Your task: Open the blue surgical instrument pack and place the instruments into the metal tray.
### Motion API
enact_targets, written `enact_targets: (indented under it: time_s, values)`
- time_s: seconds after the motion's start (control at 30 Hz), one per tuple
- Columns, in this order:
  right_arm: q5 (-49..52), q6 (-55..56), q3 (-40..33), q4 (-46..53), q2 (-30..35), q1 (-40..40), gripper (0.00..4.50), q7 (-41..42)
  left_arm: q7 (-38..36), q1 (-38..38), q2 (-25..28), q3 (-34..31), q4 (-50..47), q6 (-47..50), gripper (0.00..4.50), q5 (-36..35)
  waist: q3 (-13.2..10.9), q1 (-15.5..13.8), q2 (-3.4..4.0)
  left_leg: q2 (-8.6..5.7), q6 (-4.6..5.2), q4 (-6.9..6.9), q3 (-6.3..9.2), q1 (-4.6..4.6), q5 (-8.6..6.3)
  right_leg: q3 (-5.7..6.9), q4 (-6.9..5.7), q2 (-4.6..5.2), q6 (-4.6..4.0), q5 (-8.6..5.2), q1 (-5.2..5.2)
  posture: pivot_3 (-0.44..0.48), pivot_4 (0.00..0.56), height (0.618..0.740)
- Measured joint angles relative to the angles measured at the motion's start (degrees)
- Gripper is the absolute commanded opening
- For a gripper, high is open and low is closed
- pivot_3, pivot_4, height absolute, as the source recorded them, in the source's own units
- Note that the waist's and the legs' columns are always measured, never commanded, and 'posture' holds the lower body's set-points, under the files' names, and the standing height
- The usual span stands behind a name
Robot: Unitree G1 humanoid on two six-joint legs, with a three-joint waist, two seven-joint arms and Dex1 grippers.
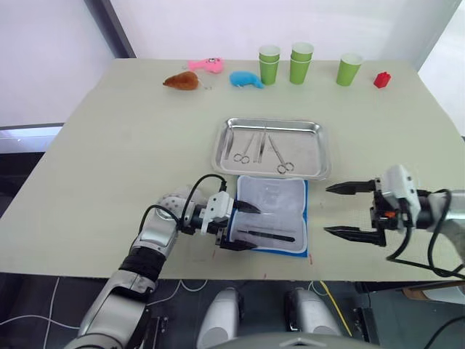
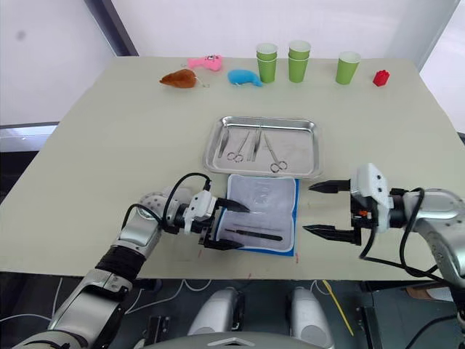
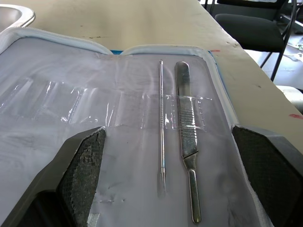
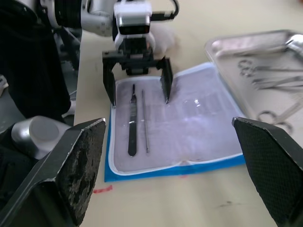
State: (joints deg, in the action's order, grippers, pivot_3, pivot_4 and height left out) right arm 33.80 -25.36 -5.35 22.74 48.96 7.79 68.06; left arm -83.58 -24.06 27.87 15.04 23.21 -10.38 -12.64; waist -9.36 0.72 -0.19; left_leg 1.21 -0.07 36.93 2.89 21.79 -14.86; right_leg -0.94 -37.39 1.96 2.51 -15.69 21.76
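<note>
The blue surgical instrument pack (image 1: 270, 211) lies open on the table, pale lining up, just in front of the metal tray (image 1: 307, 151). Two instruments remain on the lining near its front edge: a flat scalpel handle (image 3: 186, 137) and a thin probe (image 3: 162, 142). Several silver instruments (image 1: 260, 148), some with ring handles, lie in the tray. My left gripper (image 1: 251, 227) is open at the pack's left edge, its fingers straddling the ends of those two tools without touching them. My right gripper (image 1: 328, 211) hovers open just right of the pack, holding nothing.
Along the far edge stand green cups (image 1: 269, 64) (image 1: 301, 62) (image 1: 349, 69), a small red object (image 1: 381, 79), a blue whale toy (image 1: 245, 79), a pink toy (image 1: 205, 65) and a brown toy (image 1: 182, 81). The table's front edge is close in front of the pack.
</note>
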Motion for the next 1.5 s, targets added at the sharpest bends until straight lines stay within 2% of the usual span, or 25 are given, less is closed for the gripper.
enact_targets:
  time_s: [0.03,0.07,0.37,0.67,0.83,0.87,0.9,0.93,1.0,1.07,1.13,1.17,1.2,1.5]
  values:
    - [-1.98,0.39,1.67,-0.06,-0.77,0.83,4.47,-1.41,-0.12,0.0,0.05,0.04,-0.03,0.0,4.5,-0.01,0.01,0.07,-0.01,-0.01,0.0,0.0,-0.02,-0.02,0.0,-0.02,0.01,-0.01,0.0,0.0,-0.01,0.0,0.15,0.74]
    - [-7.42,2.5,7.95,-1.46,-5.31,3.77,4.47,-4.69,-0.01,-0.04,0.26,0.07,-0.02,0.09,4.5,-0.04,-0.01,0.1,-0.04,-0.01,0.0,0.01,0.01,-0.03,0.0,0.01,-0.02,-0.06,-0.01,0.0,0.0,0.0,0.15,0.74]
    - [-19.12,10.34,19.03,-12.02,-13.7,7.84,4.47,-8.63,-0.1,-0.04,0.58,0.17,-0.16,0.17,4.5,-0.13,-0.02,0.12,-0.01,-0.06,0.0,0.02,-0.02,-0.05,0.0,-0.03,-0.08,-0.08,-0.02,0.01,0.0,0.0,0.15,0.74]
    - [-25.7,17.14,22.92,-19.87,-16.26,9.17,4.47,-9.14,0.08,0.06,0.9,0.06,-0.21,0.54,4.5,-0.15,0.0,0.27,-0.02,-0.05,0.01,0.1,-0.03,-0.12,0.0,-0.09,-0.28,-0.15,-0.04,0.01,0.0,0.0,0.15,0.74]
    - [-26.57,18.02,23.39,-21.04,-16.89,9.57,4.47,-9.06,0.15,0.16,1.03,0.07,-0.22,0.59,4.5,-0.15,0.04,0.33,-0.03,-0.02,0.01,0.12,-0.03,-0.15,0.0,-0.1,-0.33,-0.18,-0.05,0.01,-0.01,0.0,0.15,0.74]
    - [-26.7,18.02,23.58,-21.06,-16.94,9.59,3.95,-8.92,0.16,0.2,1.06,0.07,-0.21,0.6,4.5,-0.15,0.06,0.35,-0.04,-0.02,0.0,0.12,-0.04,-0.16,0.0,-0.11,-0.34,-0.18,-0.06,0.01,-0.01,0.0,0.15,0.74]
    - [-26.83,18.13,23.85,-21.07,-16.95,9.59,3.72,-8.71,0.17,0.22,1.07,0.07,-0.21,0.63,4.5,-0.15,0.07,0.36,-0.05,-0.01,0.01,0.12,-0.04,-0.17,0.0,-0.11,-0.34,-0.2,-0.07,0.01,-0.01,0.0,0.15,0.74]
    - [-26.86,18.29,24.32,-21.06,-16.95,9.6,3.28,-8.4,0.18,0.27,1.1,0.07,-0.21,0.67,4.5,-0.15,0.09,0.38,-0.06,0.0,0.01,0.12,-0.04,-0.18,0.0,-0.11,-0.34,-0.21,-0.08,0.01,-0.02,0.0,0.15,0.74]
    - [-26.95,18.93,25.29,-21.11,-17.05,9.59,2.09,-7.93,0.3,0.29,1.11,0.07,-0.2,0.92,4.5,-0.15,0.11,0.43,-0.07,0.01,0.01,0.12,-0.04,-0.2,0.0,-0.12,-0.36,-0.23,-0.12,0.04,-0.02,0.0,0.15,0.74]
    - [-26.96,19.33,25.8,-21.62,-17.22,9.49,1.53,-7.71,0.48,0.34,1.12,0.06,-0.18,1.03,4.5,-0.15,0.13,0.44,-0.09,0.02,0.01,0.14,-0.04,-0.23,0.01,-0.13,-0.38,-0.25,-0.16,0.06,-0.02,0.0,0.15,0.74]
    - [-26.96,19.63,25.9,-21.92,-17.4,9.35,0.68,-7.54,0.64,0.42,1.12,0.07,-0.17,1.06,4.5,-0.14,0.2,0.45,-0.12,0.03,0.01,0.15,-0.04,-0.25,0.01,-0.14,-0.39,-0.27,-0.2,0.06,-0.03,0.0,0.15,0.74]
    - [-26.94,20.11,25.96,-22.19,-17.43,9.27,0.54,-7.3,0.76,0.44,1.12,0.08,-0.17,1.08,4.5,-0.14,0.23,0.45,-0.13,0.03,0.01,0.15,-0.04,-0.25,0.01,-0.14,-0.39,-0.27,-0.21,0.05,-0.03,0.0,0.15,0.74]
    - [-26.93,20.64,26.13,-22.41,-17.43,9.17,0.09,-7.2,0.82,0.47,1.12,0.09,-0.17,1.08,4.5,-0.14,0.29,0.45,-0.14,0.03,0.01,0.15,-0.04,-0.26,0.01,-0.15,-0.39,-0.27,-0.21,0.05,-0.03,0.0,0.15,0.74]
    - [-26.7,21.55,25.86,-22.61,-17.65,8.23,0.03,-7.33,0.98,0.4,1.12,0.11,-0.04,1.11,4.5,-0.14,0.48,0.4,-0.23,0.03,0.01,0.16,-0.05,-0.26,0.0,-0.16,-0.39,-0.26,-0.2,0.06,-0.04,0.0,0.15,0.74]
